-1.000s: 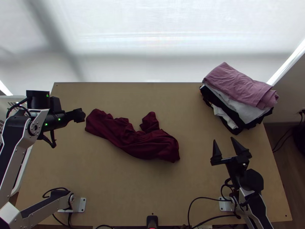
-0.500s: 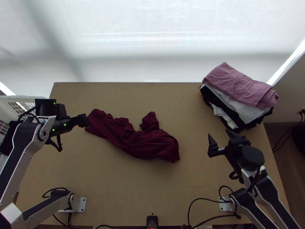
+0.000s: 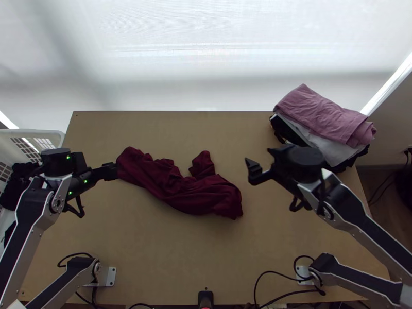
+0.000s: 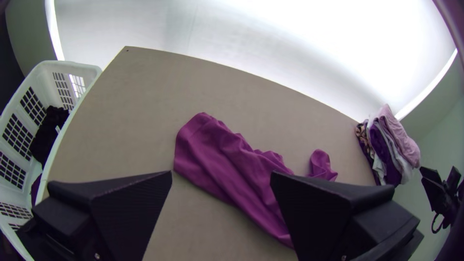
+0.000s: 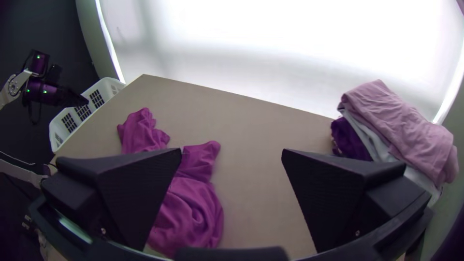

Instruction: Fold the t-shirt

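The dark red t-shirt (image 3: 180, 185) lies bunched in a long crumpled strip across the middle of the table, one piece sticking up on its far side. My left gripper (image 3: 110, 171) is at the shirt's left end, above the table. Its wide-apart fingers frame the shirt (image 4: 232, 164) in the left wrist view, where the left gripper (image 4: 221, 176) is open and empty. To the right of the shirt, over the table, is my right gripper (image 3: 259, 160). The right wrist view has the right gripper (image 5: 232, 154) open and empty, with the shirt (image 5: 188, 212) partly behind one finger.
A stack of folded clothes, pink on top (image 3: 324, 116), stands at the table's far right corner, close beyond the right gripper. A white basket (image 3: 31, 136) with dark cloth inside stands off the table's left edge. Cables lie along the near edge.
My right gripper has moved up the picture and leftward, closer to the shirt's right side. The left gripper has shifted slightly down the picture. The shirt has kept its place.
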